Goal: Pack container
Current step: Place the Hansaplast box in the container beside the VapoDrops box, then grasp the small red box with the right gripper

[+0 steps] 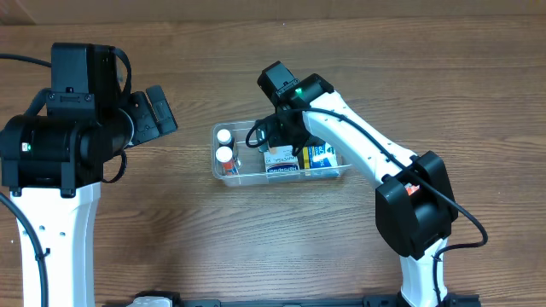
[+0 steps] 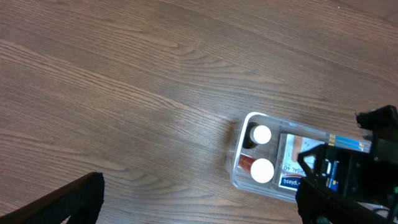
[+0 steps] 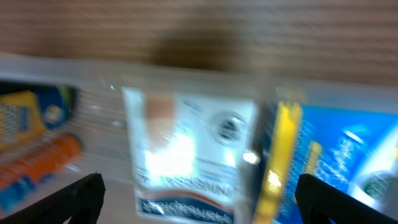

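Bottles (image 2: 262,169) show sharply in the left wrist view, left gripper (image 2: 199,190) spread and empty — the right wrist's blur shows the right gripper (image 3: 199,186) parted over a white box (image 3: 186,155) in the container (image 1: 215,166).

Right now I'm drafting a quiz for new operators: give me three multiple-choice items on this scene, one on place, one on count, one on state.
1. Where in the container do the white-capped bottles stand? A) end nearest the left arm B) middle C) end nearest the right arm
2. How many white-capped bottles are there? A) one B) two C) four
3. The right gripper is: A) shut on a bottle B) open above the container C) out of view
Answers: 1 A, the overhead view shows them there; 2 B, two stand side by side; 3 B, its fingers are wide apart over the boxes.
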